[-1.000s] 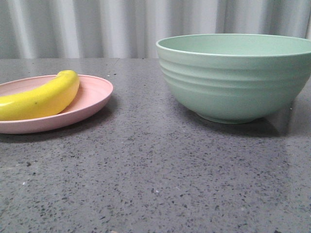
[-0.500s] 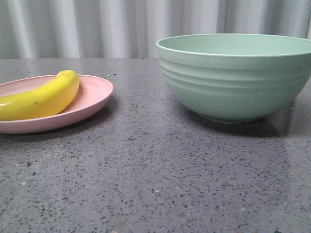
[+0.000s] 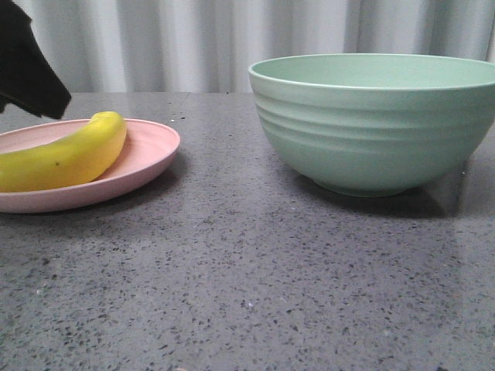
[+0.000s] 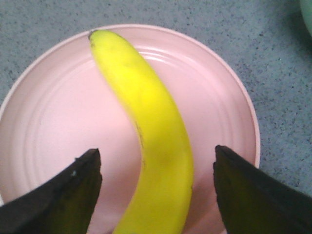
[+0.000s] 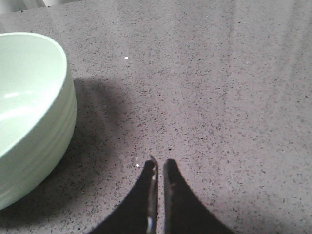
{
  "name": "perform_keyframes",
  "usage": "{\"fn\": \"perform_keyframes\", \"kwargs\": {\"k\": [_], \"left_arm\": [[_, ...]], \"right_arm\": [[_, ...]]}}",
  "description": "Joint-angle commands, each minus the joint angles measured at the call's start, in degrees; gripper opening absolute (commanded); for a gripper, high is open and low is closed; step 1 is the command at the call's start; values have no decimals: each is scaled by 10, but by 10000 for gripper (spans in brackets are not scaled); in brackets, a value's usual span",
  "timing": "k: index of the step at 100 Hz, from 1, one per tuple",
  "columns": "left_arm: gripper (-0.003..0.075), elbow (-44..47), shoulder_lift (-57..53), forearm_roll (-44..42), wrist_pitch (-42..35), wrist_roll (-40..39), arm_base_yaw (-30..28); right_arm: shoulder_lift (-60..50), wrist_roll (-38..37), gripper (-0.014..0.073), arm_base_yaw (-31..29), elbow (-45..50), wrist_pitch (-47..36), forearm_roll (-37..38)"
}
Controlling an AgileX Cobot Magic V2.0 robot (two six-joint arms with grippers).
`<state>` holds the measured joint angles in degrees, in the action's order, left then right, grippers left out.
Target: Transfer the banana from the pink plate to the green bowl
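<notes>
The yellow banana lies on the pink plate at the left of the table. The green bowl stands at the right, empty as far as I can see. My left gripper is open above the plate, with one finger on each side of the banana and not touching it. A black part of it shows in the front view above the plate's far left. My right gripper is shut and empty over bare table, beside the bowl.
The grey speckled tabletop stretches between plate and bowl and to the front. A pale curtain hangs behind the table. An edge of the bowl shows in the left wrist view.
A black part of my left gripper has come into the front view at the top left, above the plate. The banana, plate and bowl have not moved.
</notes>
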<state>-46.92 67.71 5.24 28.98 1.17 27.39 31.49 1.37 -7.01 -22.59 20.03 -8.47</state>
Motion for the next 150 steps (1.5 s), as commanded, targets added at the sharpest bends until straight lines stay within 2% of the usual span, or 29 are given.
{"fn": "perform_keyframes", "kwargs": {"k": [1, 35, 64, 74, 93, 98, 122, 138, 150], "left_arm": [[439, -31, 10, 10, -9, -5, 6], [439, -50, 83, 19, 40, -5, 6], [436, -53, 92, 18, 42, -5, 6], [358, -53, 92, 18, 42, -5, 6], [42, -53, 92, 18, 38, -5, 6], [-20, -53, 92, 18, 32, -5, 6], [-20, -60, 88, 17, 11, 10, 6], [-20, -91, 78, 18, 24, 27, 11], [-20, -117, 67, 19, 31, 43, 43]], "right_arm": [[7, 1, -64, 0, -21, -44, -2], [7, 1, -64, 0, -21, -44, -2], [7, 1, -64, 0, -21, -44, -2], [7, 1, -64, 0, -21, -44, -2], [7, 1, -64, 0, -21, -44, -2], [7, 1, -64, 0, -21, -44, -2], [7, 1, -64, 0, -31, -33, -2], [15, 7, -64, 2, -82, 51, -2], [35, 23, -56, 23, -137, 114, -8]]}}
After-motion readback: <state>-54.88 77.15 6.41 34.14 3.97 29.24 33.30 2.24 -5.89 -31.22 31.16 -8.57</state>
